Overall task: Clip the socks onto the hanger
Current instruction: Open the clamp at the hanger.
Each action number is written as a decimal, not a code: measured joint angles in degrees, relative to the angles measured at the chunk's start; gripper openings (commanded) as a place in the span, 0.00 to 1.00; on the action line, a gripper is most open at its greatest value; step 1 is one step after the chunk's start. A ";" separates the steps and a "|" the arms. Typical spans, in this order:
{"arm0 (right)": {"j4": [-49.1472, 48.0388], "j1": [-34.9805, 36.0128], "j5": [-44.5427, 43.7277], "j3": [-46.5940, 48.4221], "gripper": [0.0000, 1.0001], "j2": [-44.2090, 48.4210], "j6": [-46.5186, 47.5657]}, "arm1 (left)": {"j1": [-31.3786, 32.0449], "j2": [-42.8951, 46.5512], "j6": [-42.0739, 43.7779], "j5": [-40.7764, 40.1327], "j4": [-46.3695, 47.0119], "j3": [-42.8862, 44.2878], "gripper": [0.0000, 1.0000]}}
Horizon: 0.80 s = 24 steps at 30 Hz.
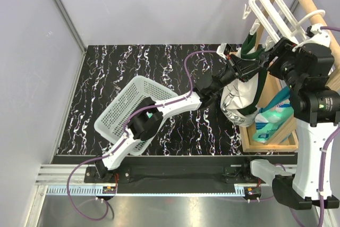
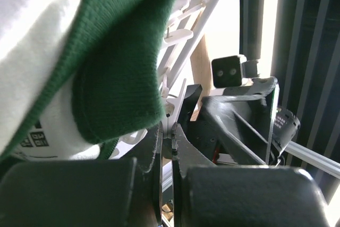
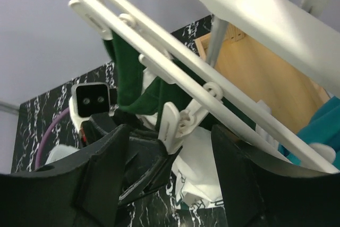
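The white hanger point(image 1: 271, 6) hangs from the wooden pole at the upper right, and its bars point(image 3: 159, 41) cross the right wrist view. A white sock point(image 1: 236, 102) with a dark green cuff point(image 2: 117, 78) droops under it. My left gripper point(image 1: 234, 71) reaches up from the left. It is shut point(image 2: 171, 131), with the lower end of a dangling clip point(image 3: 172, 123) pinched between its tips, and the sock drapes beside its left finger. My right gripper point(image 3: 170, 131) is open. Its fingers stand on either side of that clip without touching it.
A wooden rack point(image 1: 265, 144) stands at the right with a teal cloth point(image 1: 276, 118) inside its base. A white mesh basket point(image 1: 125, 104) lies tilted on the black marbled table under the left arm. Grey walls close in on the left and at the back.
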<state>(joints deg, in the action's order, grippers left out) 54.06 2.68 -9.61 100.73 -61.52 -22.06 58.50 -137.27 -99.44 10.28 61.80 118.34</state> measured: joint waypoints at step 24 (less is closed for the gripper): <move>-6.14 0.13 -0.98 -6.56 0.63 2.58 -3.50 | 0.09 1.46 -0.02 0.39 -0.44 -0.63 0.00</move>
<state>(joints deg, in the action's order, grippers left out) 47.92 2.81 -10.59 94.17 -58.94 -25.56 58.59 -135.81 -99.46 10.68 61.36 117.71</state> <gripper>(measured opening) 0.630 0.053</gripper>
